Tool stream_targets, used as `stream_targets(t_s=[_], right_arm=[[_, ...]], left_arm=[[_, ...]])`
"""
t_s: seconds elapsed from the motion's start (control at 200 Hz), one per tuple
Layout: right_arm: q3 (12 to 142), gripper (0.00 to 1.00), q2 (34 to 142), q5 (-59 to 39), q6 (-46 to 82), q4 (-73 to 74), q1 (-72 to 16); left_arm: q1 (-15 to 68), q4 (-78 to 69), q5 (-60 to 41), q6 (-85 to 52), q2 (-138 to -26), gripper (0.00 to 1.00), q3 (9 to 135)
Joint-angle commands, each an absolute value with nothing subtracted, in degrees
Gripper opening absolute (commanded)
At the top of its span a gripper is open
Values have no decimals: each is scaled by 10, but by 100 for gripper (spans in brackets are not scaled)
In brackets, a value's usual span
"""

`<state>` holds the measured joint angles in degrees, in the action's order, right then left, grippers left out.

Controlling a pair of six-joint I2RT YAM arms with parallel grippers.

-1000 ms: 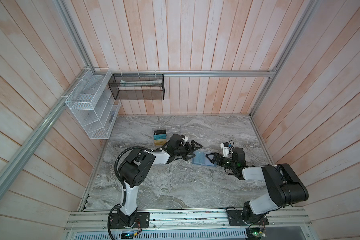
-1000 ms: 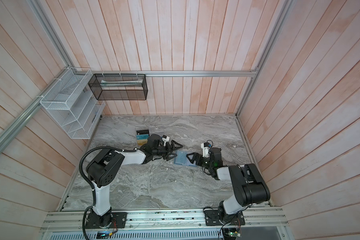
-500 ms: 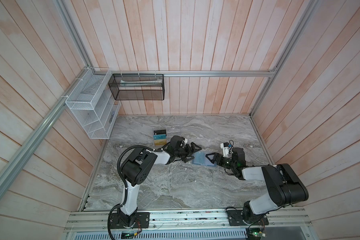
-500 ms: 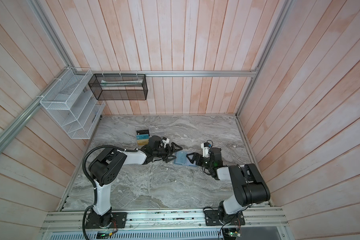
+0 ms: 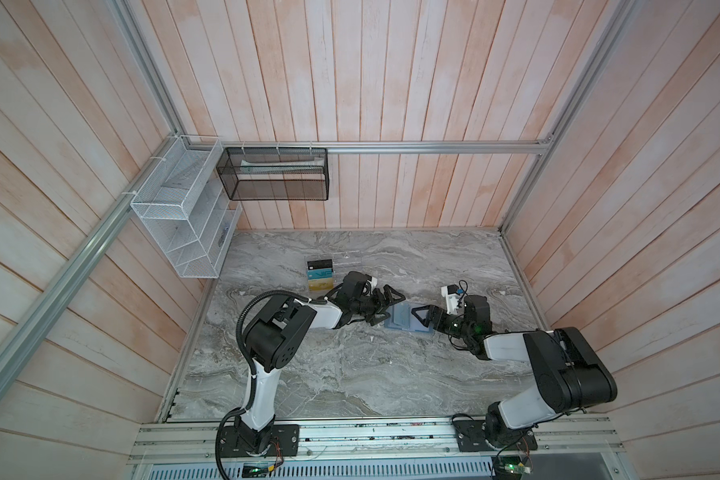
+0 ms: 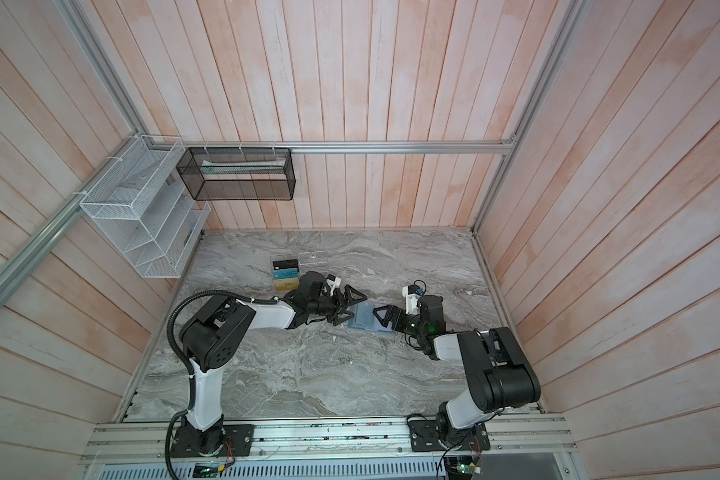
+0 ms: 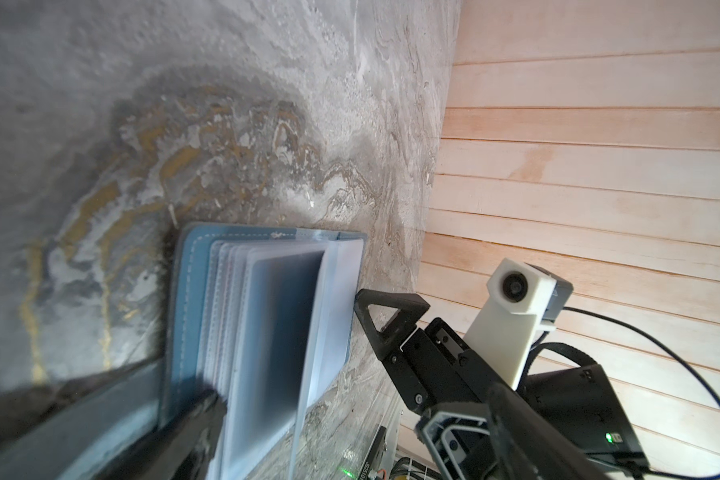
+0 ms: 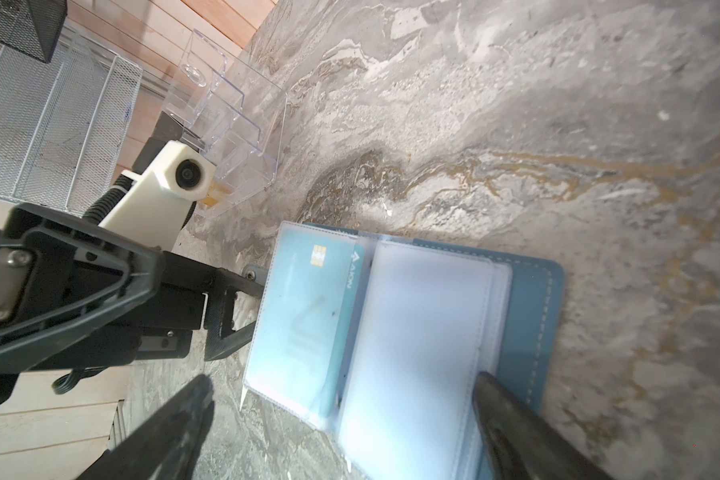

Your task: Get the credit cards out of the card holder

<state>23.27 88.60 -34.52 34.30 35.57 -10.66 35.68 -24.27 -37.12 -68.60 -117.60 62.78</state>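
The card holder (image 8: 528,299) lies open and flat on the marble table (image 5: 350,374), right between the two grippers. It has a slate-blue cover with pale stitching round the edge and a fan of frosted clear sleeves inside. A small grey snap tab (image 8: 253,272) pokes out on the side nearest the left gripper (image 8: 242,316).

The sleeve on that side holds a pale blue-green card (image 8: 304,316) with a gold chip (image 8: 319,254). Along its edge runs lettering that looks like "AION", though I wouldn't swear to it. The sleeves on the right gripper's side look blank.

The left gripper's fingers stand wide apart with nothing in them. Their tips are just beside the card's sleeve; whether they touch it I can't tell. The right gripper (image 8: 341,415) is spread wide too and empty. One finger (image 8: 512,424) is over the stitched cover, the other off the holder above the table.

Behind the left gripper stands a clear rack (image 5: 346,259) with three cards in it: a black card (image 5: 320,264), a teal card (image 5: 321,275) lettered "VIP", and a gold card (image 5: 321,285).

Against a second ago, little differs. The holder is in the same spot, the right arm is unmoved, and both grippers are as wide as before. Only the left arm has shifted slightly, gripper and all.
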Motion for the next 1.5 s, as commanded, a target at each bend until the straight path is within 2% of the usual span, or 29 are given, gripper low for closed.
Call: stream_targets(t_s=[0.0, 0.685, 1.05, 1.285, 1.495], right_arm=[[221, 98, 890, -343, 337, 337, -105], [220, 98, 897, -350, 343, 345, -106], [216, 98, 842, -344, 339, 316, -107], [209, 93, 809, -340, 338, 302, -110], [213, 85, 862, -366, 350, 342, -112]], left_arm=[[363, -259, -377, -694, -1190, 100, 642], [386, -316, -386, -749, -1209, 100, 666], [394, -334, -387, -767, -1208, 100, 672], [405, -330, -386, -770, -1215, 100, 692], [404, -335, -386, -773, -1220, 100, 683]])
